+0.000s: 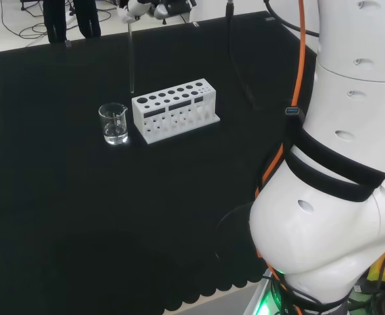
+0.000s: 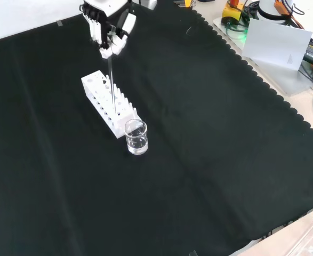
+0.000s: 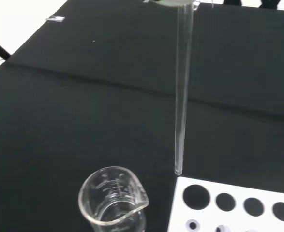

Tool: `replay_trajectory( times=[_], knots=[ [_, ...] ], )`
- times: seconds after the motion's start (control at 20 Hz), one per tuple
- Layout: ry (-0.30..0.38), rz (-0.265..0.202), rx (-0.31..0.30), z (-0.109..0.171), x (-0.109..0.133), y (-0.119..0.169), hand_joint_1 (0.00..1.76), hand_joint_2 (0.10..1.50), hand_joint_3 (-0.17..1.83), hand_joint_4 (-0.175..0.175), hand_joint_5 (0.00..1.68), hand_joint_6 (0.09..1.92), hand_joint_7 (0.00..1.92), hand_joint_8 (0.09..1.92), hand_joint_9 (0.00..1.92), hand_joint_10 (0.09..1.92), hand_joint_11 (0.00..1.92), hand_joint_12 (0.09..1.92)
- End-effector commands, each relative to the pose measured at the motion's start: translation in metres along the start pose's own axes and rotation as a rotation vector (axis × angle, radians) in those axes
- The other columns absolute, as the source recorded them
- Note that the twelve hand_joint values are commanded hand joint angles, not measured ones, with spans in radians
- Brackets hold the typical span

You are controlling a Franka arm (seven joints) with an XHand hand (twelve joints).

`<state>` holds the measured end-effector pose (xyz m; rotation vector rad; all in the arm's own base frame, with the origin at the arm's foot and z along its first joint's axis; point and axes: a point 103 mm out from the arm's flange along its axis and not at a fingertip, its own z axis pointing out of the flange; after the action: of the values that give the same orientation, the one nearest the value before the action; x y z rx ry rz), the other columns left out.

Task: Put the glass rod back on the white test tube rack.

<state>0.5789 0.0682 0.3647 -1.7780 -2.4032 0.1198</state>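
Pinching fingers [image 2: 107, 33], slim clear glass rod [image 3: 182, 92]

Bulbous white arm links [image 1: 336, 197] (black-banded), orange cable [image 1: 296, 72], seemingly black-and-white hand [image 2: 107, 29].

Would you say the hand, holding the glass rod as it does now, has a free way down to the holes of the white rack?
Probably yes: the hand holds the glass rod upright with its tip just above the white rack's end holes, which look empty. The beaker stands beside the rack, apart.
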Motion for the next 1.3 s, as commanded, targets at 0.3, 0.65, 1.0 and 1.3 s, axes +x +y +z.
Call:
replay_trajectory(
  times=[0.3, 0.65, 1.0, 1.3],
  knots=[
    [0.011, 0.074, -0.011, -0.008, -0.052, -0.007, 1.23, 1.04, -0.17, -0.175, 1.40, 0.30, 1.52, 0.95, 1.79, 0.58, 1.78, 0.73],
    [0.016, 0.134, -0.013, -0.009, -0.085, -0.010, 1.23, 1.04, -0.17, -0.175, 1.40, 0.30, 1.52, 0.95, 1.79, 0.58, 1.79, 0.73],
    [0.027, 0.182, -0.013, -0.008, -0.114, -0.016, 1.23, 1.04, -0.17, -0.175, 1.40, 0.30, 1.52, 0.95, 1.79, 0.58, 1.79, 0.73],
    [0.030, 0.221, -0.005, -0.003, -0.133, -0.019, 1.23, 1.04, -0.17, -0.175, 1.40, 0.30, 1.52, 0.95, 1.79, 0.58, 1.79, 0.73]
  ],
)
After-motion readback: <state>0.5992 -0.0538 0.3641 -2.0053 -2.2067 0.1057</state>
